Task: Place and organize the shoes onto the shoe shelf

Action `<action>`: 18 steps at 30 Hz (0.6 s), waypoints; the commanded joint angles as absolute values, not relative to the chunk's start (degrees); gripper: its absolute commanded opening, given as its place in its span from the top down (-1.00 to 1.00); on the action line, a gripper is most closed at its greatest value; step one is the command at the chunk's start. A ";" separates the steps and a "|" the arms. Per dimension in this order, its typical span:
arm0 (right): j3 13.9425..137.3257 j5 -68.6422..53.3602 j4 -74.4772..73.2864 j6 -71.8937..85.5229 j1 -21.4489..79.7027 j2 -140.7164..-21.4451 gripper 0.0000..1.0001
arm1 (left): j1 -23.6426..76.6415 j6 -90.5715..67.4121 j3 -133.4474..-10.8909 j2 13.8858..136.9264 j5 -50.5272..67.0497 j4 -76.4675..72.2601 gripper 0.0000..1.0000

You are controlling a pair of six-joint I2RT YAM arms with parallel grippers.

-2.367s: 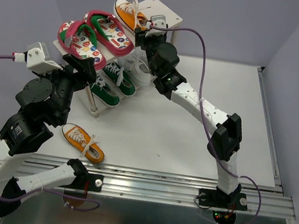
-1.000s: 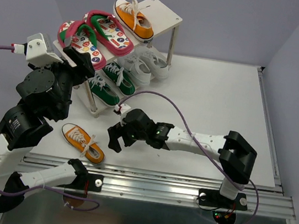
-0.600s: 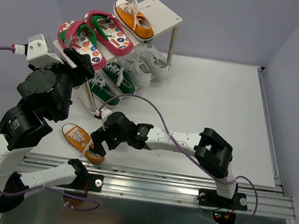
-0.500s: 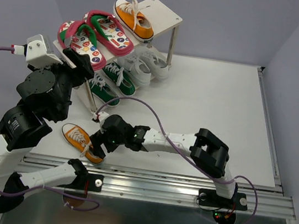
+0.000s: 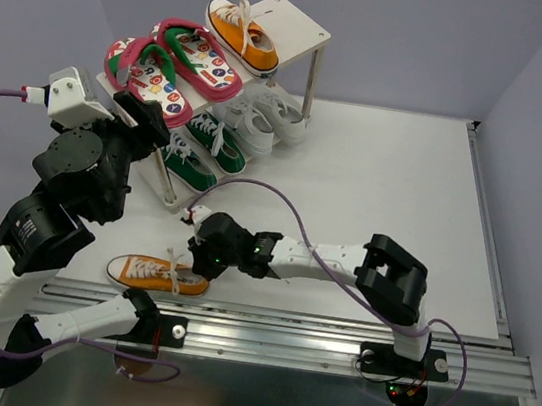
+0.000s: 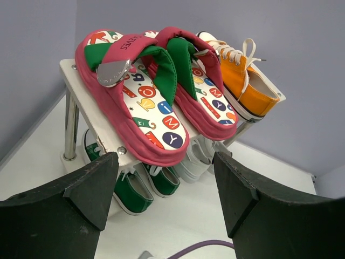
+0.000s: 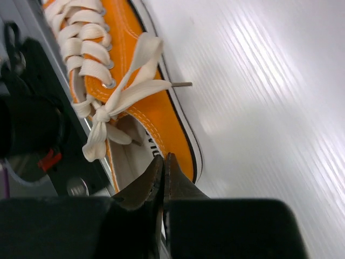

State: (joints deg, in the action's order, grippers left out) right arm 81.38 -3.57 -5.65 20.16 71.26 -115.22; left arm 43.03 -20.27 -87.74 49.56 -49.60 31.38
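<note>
Right tool (image 7: 163,174) pinched closed on the heel rim of the orange sneaker (image 5: 155,275), which lies on the bench (image 5: 385,179) well apart from the shelf (image 5: 299,20), on its near side. Left tool (image 6: 164,162) wide open, facing the flip-flops (image 6: 161,116) on the shelf's top board.

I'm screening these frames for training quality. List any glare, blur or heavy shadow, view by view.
Top external: evenly lit and sharp, with only faint shadows on the table. Left wrist: the flip-flops are crisp; the left tool is a dark, soft-edged mass along the bottom. Right wrist: bright glare streaks cross the table; the orange sneaker is in focus; the right tool is black and blurred.
</note>
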 commanded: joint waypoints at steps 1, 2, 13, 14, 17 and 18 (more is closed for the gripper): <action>72.20 3.85 -7.65 20.13 66.90 -102.70 0.99 | 42.98 -20.66 -87.28 49.13 -50.80 30.15 -0.64; 72.16 4.74 -7.82 20.21 66.10 -100.48 0.99 | 42.98 -20.65 -87.19 49.22 -50.71 30.06 -0.64; 50.37 13.18 -18.79 24.60 51.62 -72.98 0.99 | 42.89 -19.42 -85.34 51.15 -48.78 26.46 -0.64; 48.36 14.14 -19.33 25.57 49.68 -71.38 0.99 | 42.89 -19.42 -84.91 51.33 -48.61 26.19 -0.64; 45.45 15.02 -20.74 30.48 42.12 -66.72 0.99 | 42.89 -19.25 -84.81 52.47 -47.81 25.49 -0.64; 44.83 15.03 -20.74 33.46 40.62 -65.84 0.99 | 42.89 -19.25 -84.99 53.17 -47.55 25.31 -0.64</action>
